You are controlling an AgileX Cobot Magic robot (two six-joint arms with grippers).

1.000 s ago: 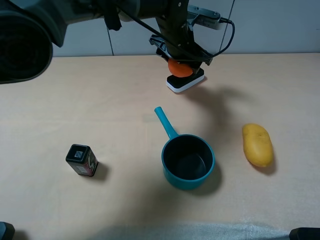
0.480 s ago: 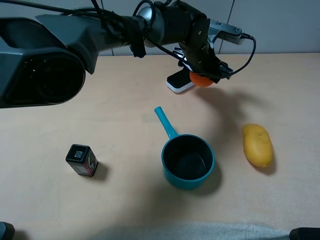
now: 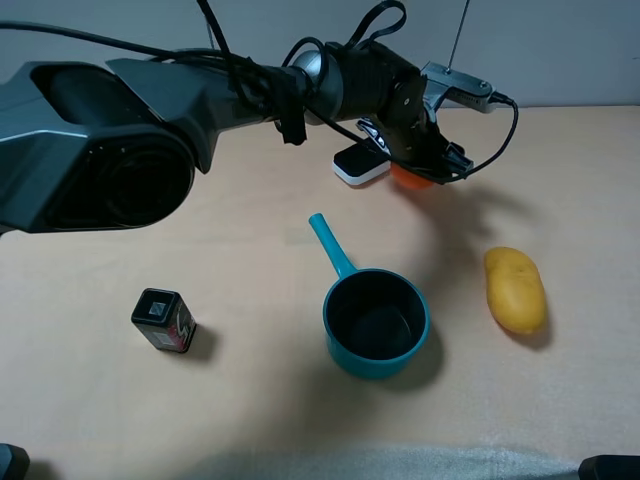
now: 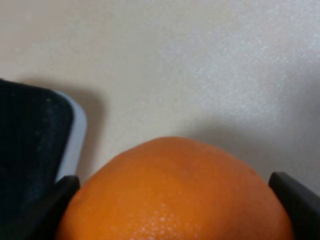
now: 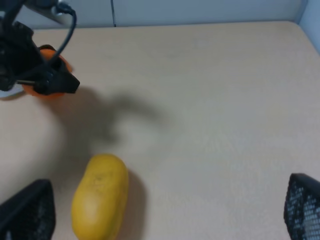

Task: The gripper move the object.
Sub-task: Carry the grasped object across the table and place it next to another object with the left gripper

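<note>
My left gripper (image 3: pixel 415 165) reaches across to the back of the table and is shut on the orange mandarin (image 3: pixel 408 177), which shows just below its dark fingers, to the right of the white-and-black pad (image 3: pixel 360 164). In the left wrist view the mandarin (image 4: pixel 175 195) fills the lower part of the frame between two dark fingertips (image 4: pixel 295 200), with the pad's corner (image 4: pixel 30 145) beside it. In the right wrist view the left gripper (image 5: pixel 40 75) holds the mandarin (image 5: pixel 47 92). My right gripper's fingertips (image 5: pixel 25 210) stand far apart with nothing between them.
A teal saucepan (image 3: pixel 375 320) with its handle pointing to the back left stands mid-table. A yellow elongated fruit (image 3: pixel 515 290) lies right of it, also in the right wrist view (image 5: pixel 99 195). A small dark tin (image 3: pixel 162 320) stands at the front left.
My left gripper has carried the mandarin from above the pad to the right and lower, now beside the pad's right edge. Nothing else moved.
</note>
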